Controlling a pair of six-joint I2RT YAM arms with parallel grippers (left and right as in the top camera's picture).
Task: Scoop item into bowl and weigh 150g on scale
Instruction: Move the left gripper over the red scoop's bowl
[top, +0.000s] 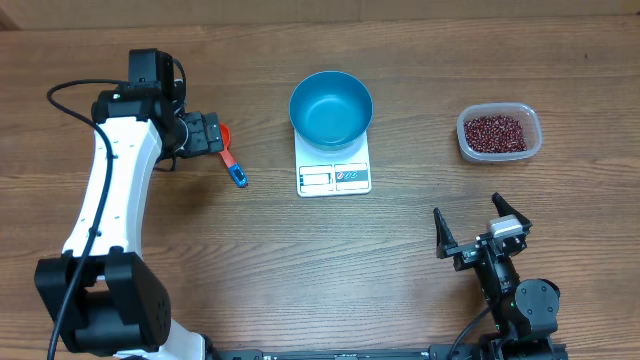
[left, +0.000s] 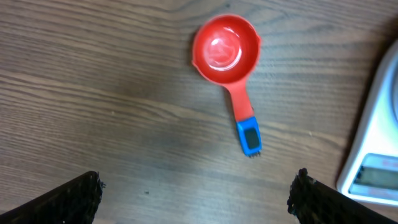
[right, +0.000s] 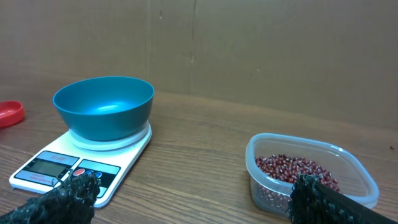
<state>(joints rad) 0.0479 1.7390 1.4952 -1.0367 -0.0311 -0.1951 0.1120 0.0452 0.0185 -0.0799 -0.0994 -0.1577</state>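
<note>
A bright blue bowl stands empty on the white scale at the table's centre. The item, small red-brown beans, lies in a clear tub at the far right. A red measuring scoop with a blue handle tip lies flat left of the scale. My left gripper hovers over the scoop, open and empty. Near the front right my right gripper is open too, facing scale and tub, holding nothing.
The scale's corner shows at the right edge of the left wrist view. A cardboard wall stands behind the table. Bare wood lies between scale and tub and along the front edge.
</note>
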